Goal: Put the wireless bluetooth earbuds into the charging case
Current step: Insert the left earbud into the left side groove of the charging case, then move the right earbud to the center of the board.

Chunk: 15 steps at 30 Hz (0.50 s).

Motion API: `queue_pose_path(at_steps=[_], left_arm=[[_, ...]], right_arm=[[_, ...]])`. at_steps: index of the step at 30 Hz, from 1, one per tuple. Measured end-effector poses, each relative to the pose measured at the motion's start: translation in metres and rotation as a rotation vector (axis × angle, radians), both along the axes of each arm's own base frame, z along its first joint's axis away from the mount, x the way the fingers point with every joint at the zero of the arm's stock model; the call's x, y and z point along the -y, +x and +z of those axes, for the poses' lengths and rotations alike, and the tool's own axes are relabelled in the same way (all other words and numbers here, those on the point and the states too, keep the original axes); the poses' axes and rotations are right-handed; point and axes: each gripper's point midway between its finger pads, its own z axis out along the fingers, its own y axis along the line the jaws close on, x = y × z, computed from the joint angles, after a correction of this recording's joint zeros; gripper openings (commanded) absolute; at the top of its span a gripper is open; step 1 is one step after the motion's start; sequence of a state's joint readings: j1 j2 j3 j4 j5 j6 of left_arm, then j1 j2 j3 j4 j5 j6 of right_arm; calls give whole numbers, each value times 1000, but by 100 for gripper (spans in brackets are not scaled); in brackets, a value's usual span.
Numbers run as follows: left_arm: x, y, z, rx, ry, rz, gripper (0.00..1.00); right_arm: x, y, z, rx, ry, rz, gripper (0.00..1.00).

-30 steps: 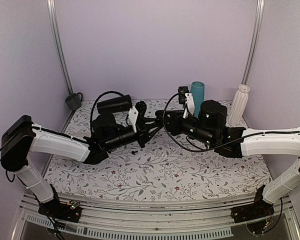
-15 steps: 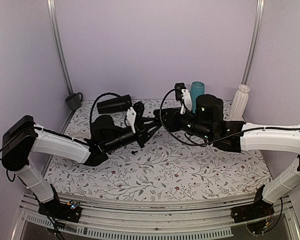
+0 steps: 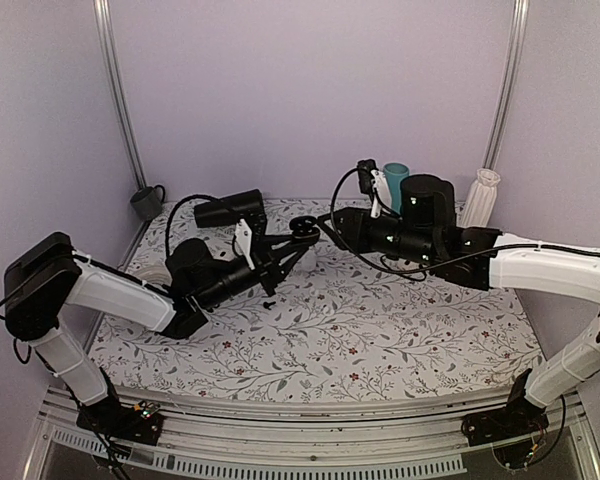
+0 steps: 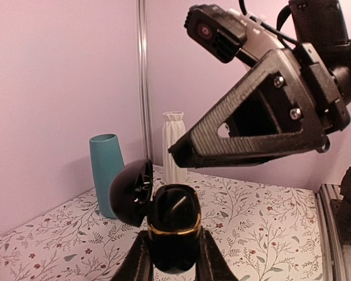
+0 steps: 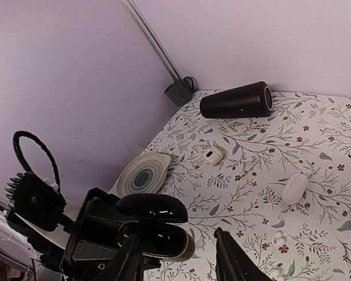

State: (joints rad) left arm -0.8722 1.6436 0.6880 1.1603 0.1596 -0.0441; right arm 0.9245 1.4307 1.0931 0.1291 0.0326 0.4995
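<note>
Table layout, arms meeting over the far middle.
Charging case (image 4: 174, 216) is held off the table between the fingers of the left tool (image 4: 174, 253), lid hinged up on one side; right tool (image 5: 176, 257) is just right of it and slightly above. Far-left corner: mug (image 5: 178, 92). Right of the mug, along the far edge, a cylinder (image 5: 237, 100) lies on its side. Plate (image 5: 143, 174) is at the left edge, nearer than the cylinder. Oval case (image 5: 295, 188) is on the table right of the cylinder, toward the middle; a small rounded piece (image 5: 212, 155) lies between it and the plate. Far right: tall cup (image 3: 397, 178), with the ribbed vase (image 3: 480, 198) to its right, both upright behind the right arm.
</note>
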Motion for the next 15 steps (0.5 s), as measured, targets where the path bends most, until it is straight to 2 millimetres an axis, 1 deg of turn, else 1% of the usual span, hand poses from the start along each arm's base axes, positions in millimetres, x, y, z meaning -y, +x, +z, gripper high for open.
queue_pose_path(at_steps=[5,7,10,12,15], left_arm=[[-15,3,-13,-1,21,17,0],[-23,2,-15,1,27,24,0],[-37,-2,-12,13,22,32,0],[-49,-7,-7,30,8,38,0],[-65,-14,1,57,-11,41,0]], right_arm=[[10,7,1,-10,-2,-16,45],[15,11,1,-12,-4,-25,45],[21,18,-3,-21,-16,-34,46],[21,21,-7,-25,-30,-33,46],[12,27,-18,-35,-60,-13,47]])
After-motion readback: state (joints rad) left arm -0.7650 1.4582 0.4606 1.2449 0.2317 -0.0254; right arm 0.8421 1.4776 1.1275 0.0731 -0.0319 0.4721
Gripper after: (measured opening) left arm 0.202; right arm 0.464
